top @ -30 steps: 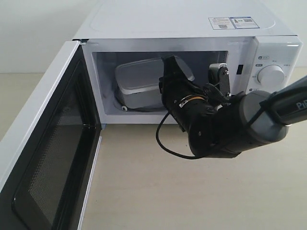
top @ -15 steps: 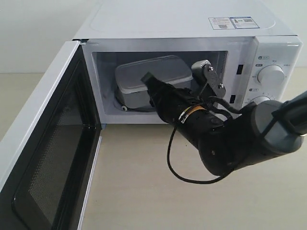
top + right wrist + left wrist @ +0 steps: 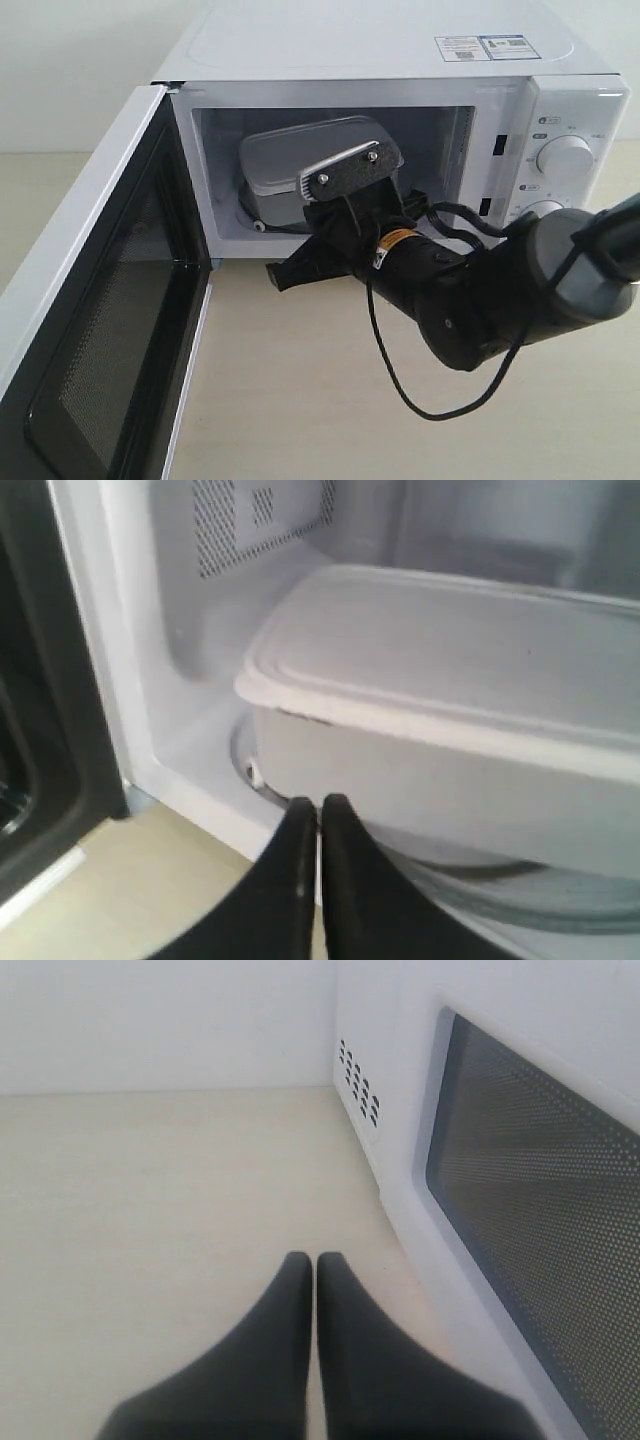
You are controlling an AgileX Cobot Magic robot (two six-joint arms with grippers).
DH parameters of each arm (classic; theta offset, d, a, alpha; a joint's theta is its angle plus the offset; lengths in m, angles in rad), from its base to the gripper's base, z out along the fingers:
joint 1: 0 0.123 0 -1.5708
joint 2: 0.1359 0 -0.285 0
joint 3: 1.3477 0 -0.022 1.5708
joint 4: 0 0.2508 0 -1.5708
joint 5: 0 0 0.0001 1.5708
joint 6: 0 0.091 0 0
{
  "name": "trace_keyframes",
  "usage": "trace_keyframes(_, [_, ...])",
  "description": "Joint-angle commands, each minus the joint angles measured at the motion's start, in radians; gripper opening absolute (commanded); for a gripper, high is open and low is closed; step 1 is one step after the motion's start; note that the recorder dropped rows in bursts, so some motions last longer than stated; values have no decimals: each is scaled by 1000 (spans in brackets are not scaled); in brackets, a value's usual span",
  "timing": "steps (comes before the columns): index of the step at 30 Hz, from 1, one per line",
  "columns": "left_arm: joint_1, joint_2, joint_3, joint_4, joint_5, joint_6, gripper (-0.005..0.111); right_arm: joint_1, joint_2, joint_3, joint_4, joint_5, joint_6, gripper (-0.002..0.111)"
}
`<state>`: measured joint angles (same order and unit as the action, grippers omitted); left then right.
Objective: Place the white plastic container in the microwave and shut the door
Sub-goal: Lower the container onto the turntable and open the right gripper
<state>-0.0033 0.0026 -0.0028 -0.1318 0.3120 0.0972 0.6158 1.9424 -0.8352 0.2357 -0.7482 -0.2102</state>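
Right wrist view: your right gripper (image 3: 320, 805), fingers pressed together and empty, hangs at the mouth of the microwave (image 3: 380, 50), where the white plastic container (image 3: 450, 660) sits on the turntable (image 3: 500, 905). Loading looks nearly done; the door (image 3: 90, 300) stands wide open. Your left gripper (image 3: 315, 1258), likewise pinched together, sits beside the door's outer face, but a push on the container with the right one seems next. The stickers (image 3: 480, 46) on top are too small to read.

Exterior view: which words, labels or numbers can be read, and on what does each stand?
No text can be read.
Two stickers on top of the white boxy microwave: print too small.
Markings around the round white knob: too small.
Small yellow label on the right arm: blurred.
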Motion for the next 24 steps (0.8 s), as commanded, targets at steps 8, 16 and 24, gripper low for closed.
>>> trace_keyframes(8, [-6,-3,3,1,-7,0,4,-8,97,-103,23,-23,-36,0])
trace_keyframes(16, [-6,-3,3,1,-7,0,4,-8,177,-199,110,-29,-36,0])
trace_keyframes(24, [-6,-3,3,1,-7,0,4,-8,213,-288,123,-23,-89,0])
